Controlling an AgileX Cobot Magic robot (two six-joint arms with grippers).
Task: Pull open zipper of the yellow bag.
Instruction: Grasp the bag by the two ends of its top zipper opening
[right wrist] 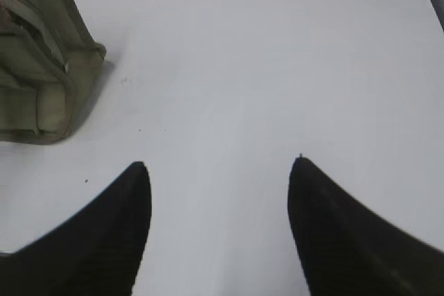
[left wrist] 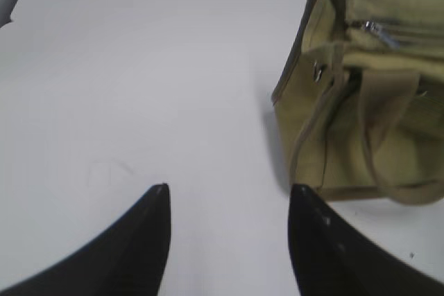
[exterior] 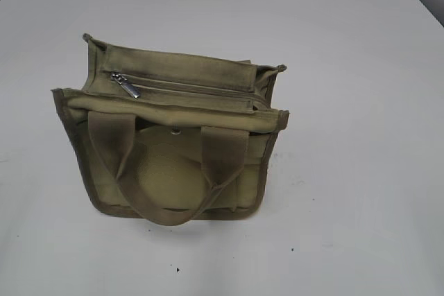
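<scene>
Khaki-yellow canvas, trimmed in darker olive: the yellow bag (exterior: 173, 150) stands upright near the middle of the white table (exterior: 361, 171), its two webbing handles (exterior: 166, 171) drooping down over the front face. Along its top runs the zipper (exterior: 184, 88), with the silver pull tab (exterior: 128, 86) lying at the left end in the exterior view — the teeth look closed along the whole length, though the view is soft enough that I would not swear to it. A small round metal snap (exterior: 177, 130) sits just below the top edge, between the handles.

Neither arm shows in the exterior view. In the left wrist view the left gripper (left wrist: 229, 202) hangs over bare table with its jaws spread wide and nothing between them; the bag lies up and to the right, well apart from the fingertips. The right gripper (right wrist: 218, 171) is likewise spread wide and empty — only a corner of the bag appears, at the upper left of its view.
</scene>
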